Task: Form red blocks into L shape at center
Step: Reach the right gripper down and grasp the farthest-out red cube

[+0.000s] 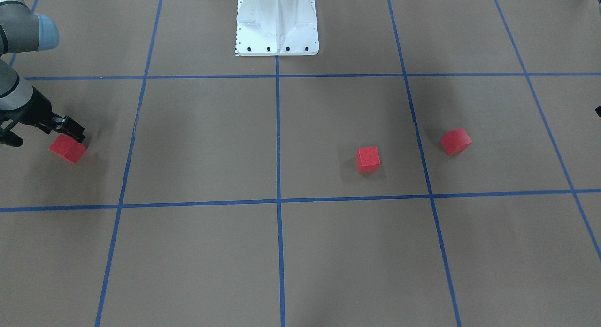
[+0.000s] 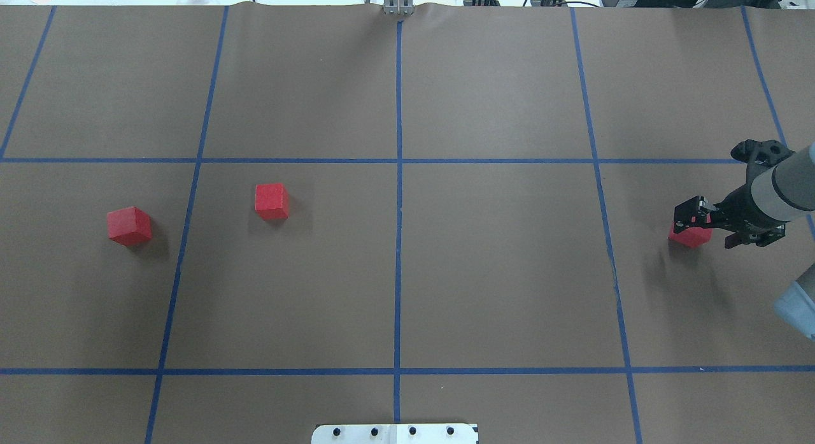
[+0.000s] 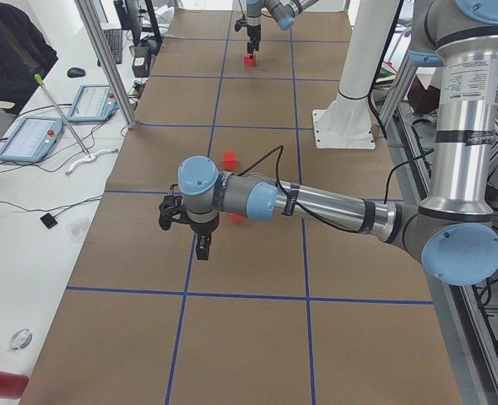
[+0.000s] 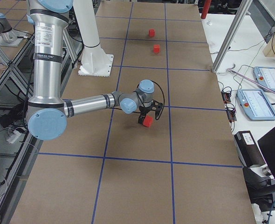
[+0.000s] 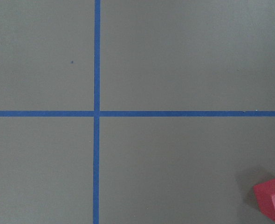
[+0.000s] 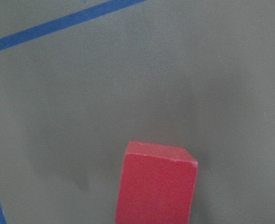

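Note:
Three red blocks show. One (image 2: pixel 129 226) (image 1: pixel 455 141) lies at the far left of the overhead view. A second (image 2: pixel 272 200) (image 1: pixel 368 159) lies left of the center tape line (image 2: pixel 398 240). My right gripper (image 2: pixel 689 220) (image 1: pixel 70 132) at the table's right end is open at the third block (image 2: pixel 691 237) (image 1: pixel 68 148) (image 6: pixel 156 186), low over the surface. My left gripper (image 3: pixel 200 245) shows only in the exterior left view, pointing down, and I cannot tell whether it is open or shut. The left wrist view catches a block (image 5: pixel 272 198) at its lower right corner.
The white robot base plate (image 1: pixel 277 31) (image 2: pixel 395 433) stands at the table's middle edge. Blue tape lines form a grid on the brown surface. A side bench with tablets (image 3: pixel 29 139), a metal post (image 3: pixel 105 59) and a seated person (image 3: pixel 8 51) lie beyond the far edge.

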